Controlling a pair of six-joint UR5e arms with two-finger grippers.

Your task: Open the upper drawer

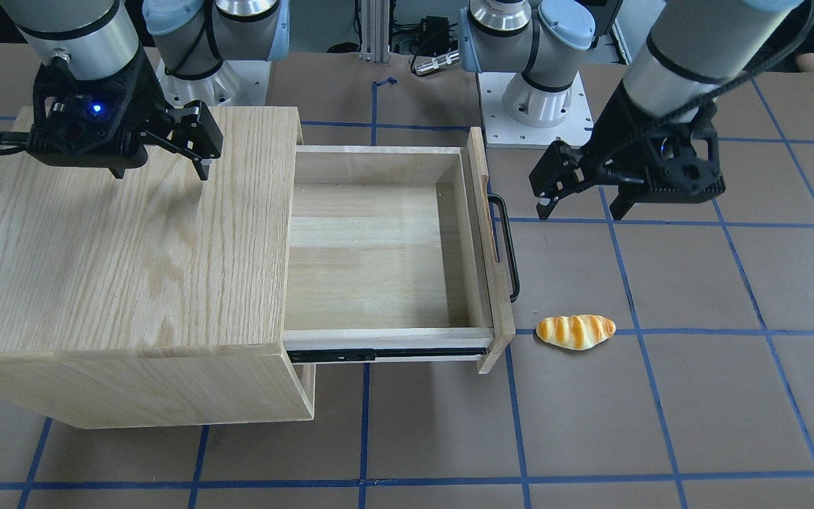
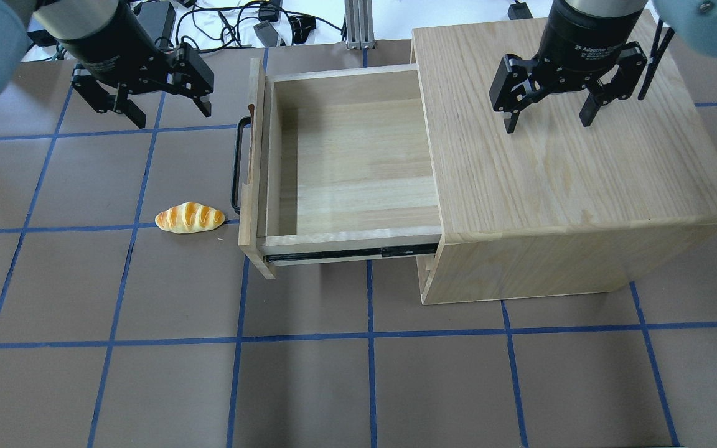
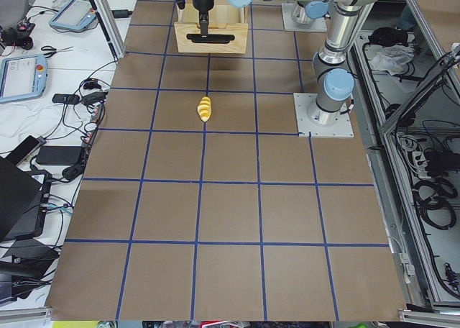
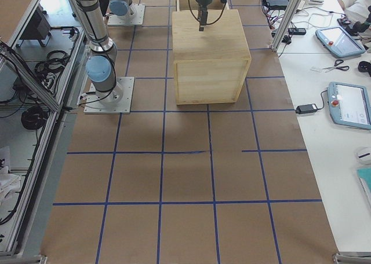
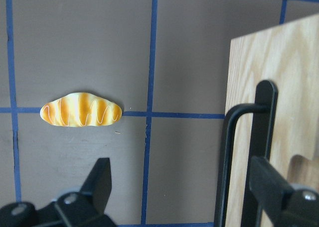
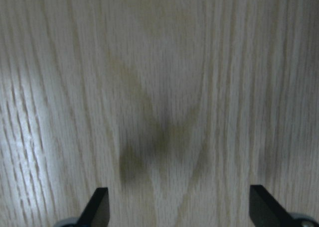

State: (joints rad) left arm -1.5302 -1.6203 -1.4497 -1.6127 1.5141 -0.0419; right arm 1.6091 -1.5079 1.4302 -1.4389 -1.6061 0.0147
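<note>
Right wrist label [image 2: 589, 48] "Adaptive"; jaws apart above cabinet [image 2: 582, 186]; upper drawer [image 2: 358, 180] out.

Upper drawer [image 2: 346, 180]: interior open from above, with the cabinet [image 2: 557, 174] walling off its rear end. Beyond its front panel, open table [image 2: 116, 373] surrounds the black handle [image 2: 234, 168]. One bread roll [image 2: 189, 218] lies just beside one handle end, not touching.
</note>
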